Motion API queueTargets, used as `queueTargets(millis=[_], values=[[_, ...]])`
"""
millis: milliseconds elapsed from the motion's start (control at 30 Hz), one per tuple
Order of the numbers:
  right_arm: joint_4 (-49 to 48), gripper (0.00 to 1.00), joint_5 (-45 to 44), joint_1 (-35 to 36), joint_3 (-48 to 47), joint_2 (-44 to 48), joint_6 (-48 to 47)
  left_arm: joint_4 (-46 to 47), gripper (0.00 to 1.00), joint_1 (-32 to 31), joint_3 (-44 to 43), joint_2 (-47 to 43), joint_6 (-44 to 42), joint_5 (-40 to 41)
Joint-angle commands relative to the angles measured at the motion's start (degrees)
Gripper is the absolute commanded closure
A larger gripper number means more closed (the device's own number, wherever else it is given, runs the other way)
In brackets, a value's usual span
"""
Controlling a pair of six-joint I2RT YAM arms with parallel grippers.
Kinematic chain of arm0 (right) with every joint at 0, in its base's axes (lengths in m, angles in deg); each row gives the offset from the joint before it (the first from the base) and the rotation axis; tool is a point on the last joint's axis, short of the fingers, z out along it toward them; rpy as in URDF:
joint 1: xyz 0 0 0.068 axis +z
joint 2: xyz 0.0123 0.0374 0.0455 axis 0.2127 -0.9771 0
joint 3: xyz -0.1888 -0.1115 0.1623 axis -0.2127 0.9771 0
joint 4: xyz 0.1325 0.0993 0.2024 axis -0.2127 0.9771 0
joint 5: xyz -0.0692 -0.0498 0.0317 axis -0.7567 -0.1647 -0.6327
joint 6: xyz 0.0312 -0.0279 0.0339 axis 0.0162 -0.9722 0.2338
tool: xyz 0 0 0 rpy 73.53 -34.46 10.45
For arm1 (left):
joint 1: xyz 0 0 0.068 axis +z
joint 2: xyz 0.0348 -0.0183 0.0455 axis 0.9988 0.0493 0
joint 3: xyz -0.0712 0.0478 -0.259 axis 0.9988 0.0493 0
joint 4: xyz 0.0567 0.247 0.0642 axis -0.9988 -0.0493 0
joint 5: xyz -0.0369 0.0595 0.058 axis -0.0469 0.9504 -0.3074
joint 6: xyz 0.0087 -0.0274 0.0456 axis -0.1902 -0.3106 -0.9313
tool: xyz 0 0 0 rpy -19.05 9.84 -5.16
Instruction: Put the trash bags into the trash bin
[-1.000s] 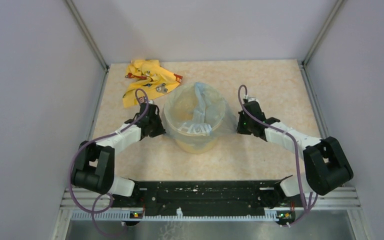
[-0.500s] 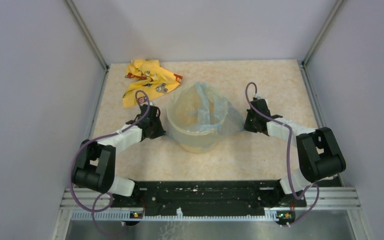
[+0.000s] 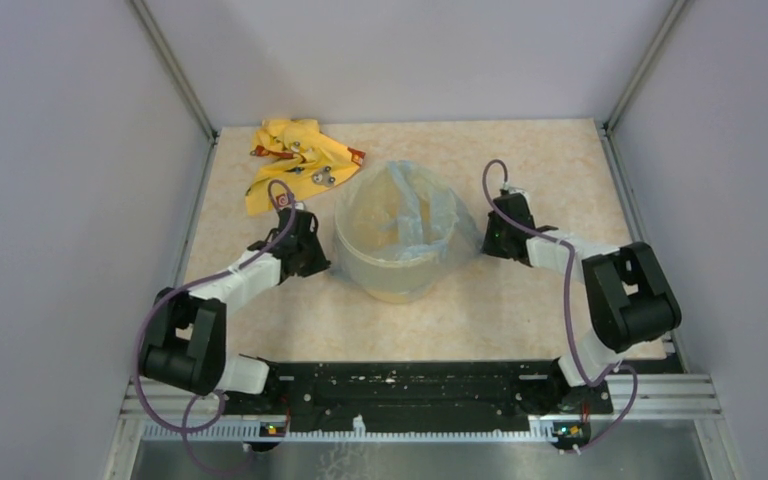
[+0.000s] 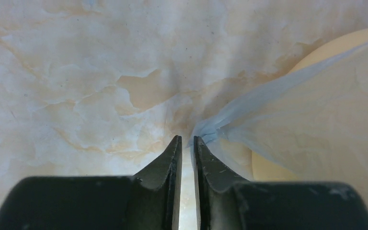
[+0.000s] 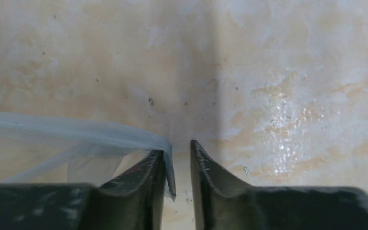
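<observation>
The pale yellow trash bin [image 3: 392, 280] stands mid-table. The thin blue-grey trash bag [image 3: 405, 210] is spread over its mouth and hangs outside the rim on both sides. My left gripper [image 3: 324, 259] sits low at the bin's left side. In the left wrist view it [image 4: 185, 140] is open by a narrow slit, and a bunched corner of the bag [image 4: 311, 110] lies at the right fingertip over the bin wall [image 4: 338, 43]. My right gripper [image 3: 483, 243] is at the bin's right. It [image 5: 178, 147] is open, and the bag's edge [image 5: 67, 134] clings to the left finger's inner face.
A crumpled yellow cloth [image 3: 295, 160] with red and grey marks lies at the back left of the table. Grey walls close in on the left, right and back. Both arms reach in low from the near edge.
Both grippers were shut on the bag's edges and now stand slightly parted. The right gripper drew the bag's right side outward past the rim.
</observation>
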Motion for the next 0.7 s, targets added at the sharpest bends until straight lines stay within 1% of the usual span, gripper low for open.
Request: queueTargets(millis=[0, 100, 200, 333, 467, 567, 667], values=[[4.24, 0.67, -2.36, 0.08, 0.83, 5.00, -1.09, -0.83, 0.78, 0.25, -2.69, -3.96, -1.03, 0.55], [7.52, 0.51, -2.19, 0.07, -0.07, 9.12, -0.92, -2.10, 0.73, 0.30, -3.91, -4.96, -1.70, 0.94], [10.85, 0.44, -2.60, 0.08, -1.13, 12.53, -0.58, -3.03, 0.71, 0.31, -4.51, -6.08, -1.97, 0.80], [16.39, 0.41, -4.32, 0.07, -3.56, 16.47, -0.93, -3.92, 0.68, 0.30, -5.23, -7.92, -2.49, -0.20], [22.59, 0.40, -4.98, 0.10, -8.39, 21.32, -3.03, -4.95, 0.66, 0.31, -6.24, -9.63, -3.51, -0.64], [27.50, 0.40, -4.33, 0.95, -14.80, 23.45, -5.11, -5.06, 0.66, 0.30, -6.89, -11.05, -4.01, -1.68], [32.96, 0.40, -5.85, 4.58, -22.87, 23.42, -6.92, -4.80, 0.67, 0.30, -7.76, -12.03, -4.39, -4.18]])
